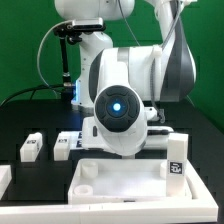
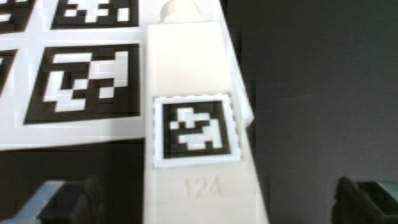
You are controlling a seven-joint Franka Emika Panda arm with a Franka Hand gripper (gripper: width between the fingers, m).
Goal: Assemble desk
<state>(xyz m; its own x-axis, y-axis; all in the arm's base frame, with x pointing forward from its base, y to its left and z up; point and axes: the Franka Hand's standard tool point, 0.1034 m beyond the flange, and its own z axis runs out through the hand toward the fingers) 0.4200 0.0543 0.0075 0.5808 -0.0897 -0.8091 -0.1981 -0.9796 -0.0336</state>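
Note:
In the wrist view a white square leg post (image 2: 199,120) with one black-and-white tag lies on the black table, running away from the camera. My gripper (image 2: 210,202) is open. Its dark fingers (image 2: 57,203) stand wide apart on either side of the post's near end and do not touch it. In the exterior view the arm's own body hides the gripper. There the flat white desk top panel (image 1: 130,183) lies at the front, with a tagged leg post (image 1: 177,158) upright at its right corner. Two more loose leg posts (image 1: 30,148) (image 1: 66,145) lie at the exterior view's left.
The marker board (image 2: 71,90) lies flat right beside the leg post in the wrist view. The big white arm (image 1: 120,95) fills the middle of the exterior view. A black stand (image 1: 68,62) rises at the back left, before a green wall.

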